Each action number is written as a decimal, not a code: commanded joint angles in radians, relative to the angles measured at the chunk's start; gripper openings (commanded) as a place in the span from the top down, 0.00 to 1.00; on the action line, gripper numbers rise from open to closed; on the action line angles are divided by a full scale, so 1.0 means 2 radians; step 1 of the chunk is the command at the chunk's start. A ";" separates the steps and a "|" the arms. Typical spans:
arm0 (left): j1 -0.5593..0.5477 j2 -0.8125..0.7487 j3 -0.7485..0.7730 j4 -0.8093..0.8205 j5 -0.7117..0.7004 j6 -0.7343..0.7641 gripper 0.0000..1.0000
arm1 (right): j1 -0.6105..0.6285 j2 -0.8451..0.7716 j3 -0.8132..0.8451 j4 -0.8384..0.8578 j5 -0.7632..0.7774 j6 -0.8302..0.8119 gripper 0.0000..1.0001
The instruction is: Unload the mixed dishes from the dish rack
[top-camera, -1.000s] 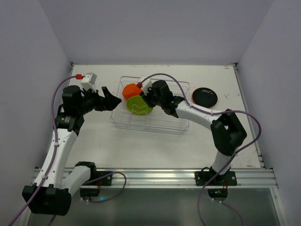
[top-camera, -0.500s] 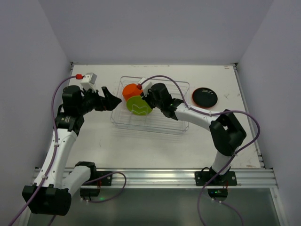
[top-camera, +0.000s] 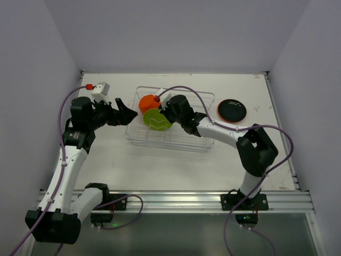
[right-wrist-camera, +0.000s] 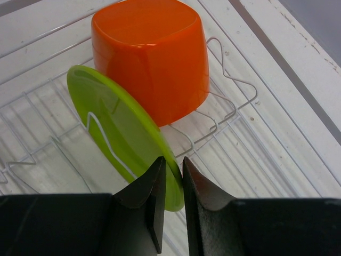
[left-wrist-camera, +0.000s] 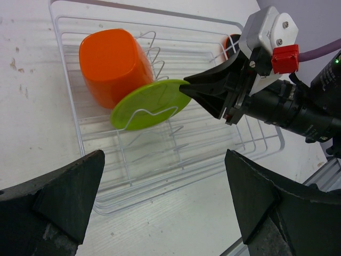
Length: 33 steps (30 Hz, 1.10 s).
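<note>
Lime-green plate point(right-wrist-camera: 114, 125) about to be pinched at its rim by right gripper point(right-wrist-camera: 172, 163)

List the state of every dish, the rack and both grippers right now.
orange cup, base up, tilted in the dish rack.
lime-green plate, on edge in the rack, rim between the right gripper fingers.
black plate, flat on the table, outside the rack.
dish rack, holds cup and green plate.
right gripper, closing on the plate's rim.
left gripper, open, empty, beside the rack.
</note>
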<state>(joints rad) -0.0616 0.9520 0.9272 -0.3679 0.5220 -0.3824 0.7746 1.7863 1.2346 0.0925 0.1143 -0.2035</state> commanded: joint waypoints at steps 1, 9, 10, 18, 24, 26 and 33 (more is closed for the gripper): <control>-0.004 -0.002 -0.001 0.003 -0.002 0.006 0.00 | 0.005 0.008 0.000 0.022 0.004 -0.002 0.79; -0.004 -0.003 0.000 0.002 -0.002 0.006 0.00 | 0.005 0.014 0.003 0.018 -0.003 -0.002 0.83; -0.004 -0.002 -0.001 0.002 -0.002 0.006 0.00 | 0.005 0.015 0.004 0.018 -0.003 -0.003 0.85; -0.004 -0.002 -0.002 0.002 -0.002 0.007 0.00 | 0.005 0.007 -0.001 0.020 0.003 -0.003 1.00; -0.004 -0.004 0.000 0.002 -0.002 0.007 0.00 | 0.005 -0.010 -0.006 0.025 0.020 -0.012 1.00; -0.004 -0.004 -0.001 0.002 -0.002 0.007 0.00 | 0.005 -0.016 -0.008 0.027 0.028 -0.016 1.00; -0.004 -0.005 0.001 0.002 -0.001 0.006 0.00 | 0.005 -0.052 -0.010 0.027 0.048 -0.032 1.00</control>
<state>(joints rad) -0.0616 0.9520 0.9272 -0.3679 0.5201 -0.3820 0.7822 1.7744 1.2148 0.1009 0.1490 -0.2451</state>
